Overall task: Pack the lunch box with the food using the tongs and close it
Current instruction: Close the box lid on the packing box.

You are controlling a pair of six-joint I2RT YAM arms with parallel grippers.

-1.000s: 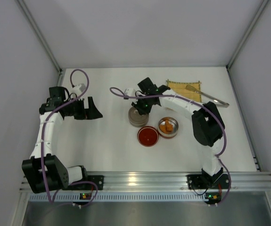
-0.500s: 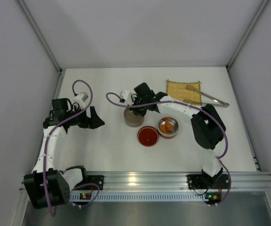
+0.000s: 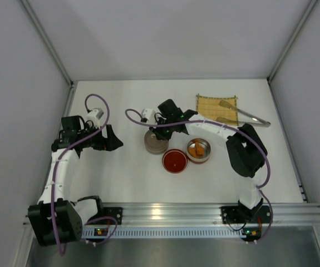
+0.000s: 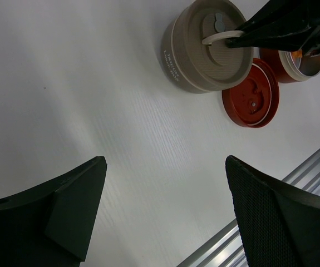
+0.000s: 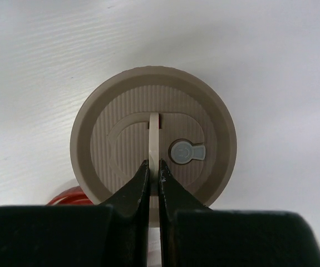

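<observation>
Diagonally, tongs [image 3: 247, 115] lie tips-left on the mat [image 3: 208, 104], joint lower right. The right gripper [image 5: 154, 165] pinches the lid tab [image 5: 153, 130]; the left gripper [image 4: 165, 162] gapes. The box [image 3: 155, 144] has slid left.

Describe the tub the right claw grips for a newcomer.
Left of the yellow mat sit three round things. The beige tub is leftmost, beside a red lid and steel bowl; only its ribbed top has a strap handle, pinched by the right claw.

The lidded beige lunch box [image 3: 156, 143] is sitting mid-surface, orange-brown food [image 3: 199, 149] lying in a metal cup [image 3: 198, 161] just right of it, silver tongs [image 3: 247, 115] resting far right.
</observation>
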